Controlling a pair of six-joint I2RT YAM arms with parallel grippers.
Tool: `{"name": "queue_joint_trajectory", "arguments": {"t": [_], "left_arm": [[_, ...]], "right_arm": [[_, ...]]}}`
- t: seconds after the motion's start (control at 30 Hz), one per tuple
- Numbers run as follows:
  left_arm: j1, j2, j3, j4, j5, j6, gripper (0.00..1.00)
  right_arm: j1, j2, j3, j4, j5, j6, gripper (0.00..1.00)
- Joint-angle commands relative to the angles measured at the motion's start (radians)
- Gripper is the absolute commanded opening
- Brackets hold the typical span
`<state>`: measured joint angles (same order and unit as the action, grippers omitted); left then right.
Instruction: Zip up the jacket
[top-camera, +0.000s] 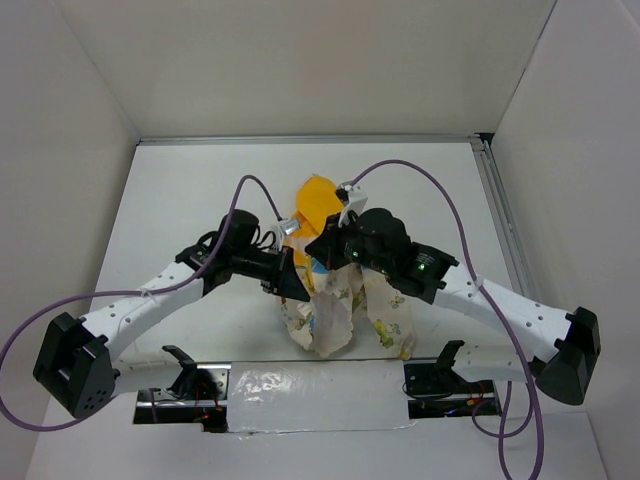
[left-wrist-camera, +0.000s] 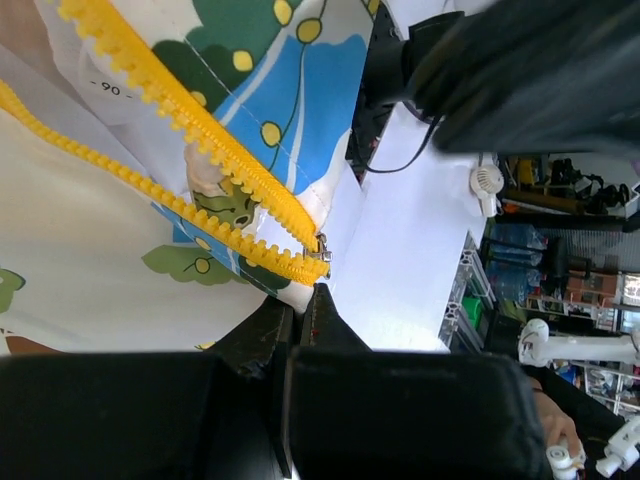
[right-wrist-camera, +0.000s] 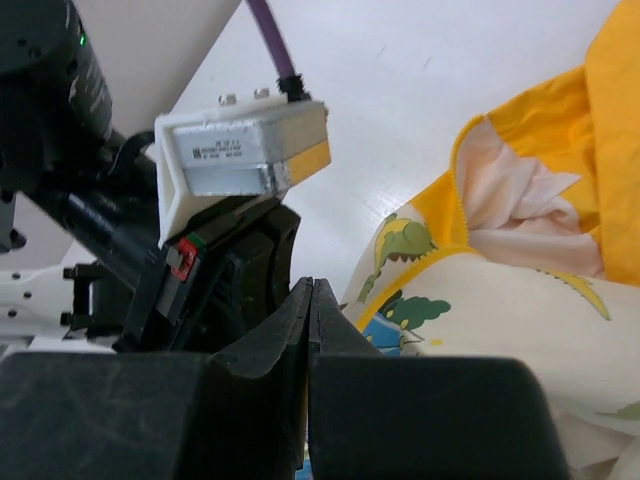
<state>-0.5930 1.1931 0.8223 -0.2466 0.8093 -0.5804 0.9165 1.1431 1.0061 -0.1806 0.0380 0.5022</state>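
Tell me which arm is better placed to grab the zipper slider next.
Left. The left fingers, shut, sit just beside the slider on the jacket; the right wrist view shows no slider.

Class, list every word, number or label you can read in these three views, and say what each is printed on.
"- 90 -": on the cream-white cartoon-print fabric jacket, beside its yellow zip teeth.
Label on the silver-grey box: too small to read.
Background shelves in the left wrist view: too blurred to read.

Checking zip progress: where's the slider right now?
Left wrist view, centre: the slider sits where the two yellow tooth rows meet, just above the left gripper.
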Motion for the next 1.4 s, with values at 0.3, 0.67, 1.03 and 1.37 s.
{"name": "queue_joint_trajectory", "arguments": {"t": [0.3,0.67,1.03,1.37], "left_arm": [[0.073,-0.009,0.049,0.089,0.165,-0.022,0.0],[0.078,-0.05,0.044,0.148,0.157,-0.052,0.0],[0.076,-0.058,0.032,0.178,0.157,-0.061,0.0],[0.076,-0.076,0.032,0.164,0.133,-0.055,0.0]], "right_arm": [[-0.001,-0.259,-0.201,0.024,-0.208,-0.06,0.31],[-0.001,-0.243,-0.304,0.13,-0.268,0.111,0.46],[-0.004,-0.21,-0.363,0.296,-0.293,0.216,0.49],[-0.013,-0.194,-0.363,0.313,-0.285,0.263,0.27]]}}
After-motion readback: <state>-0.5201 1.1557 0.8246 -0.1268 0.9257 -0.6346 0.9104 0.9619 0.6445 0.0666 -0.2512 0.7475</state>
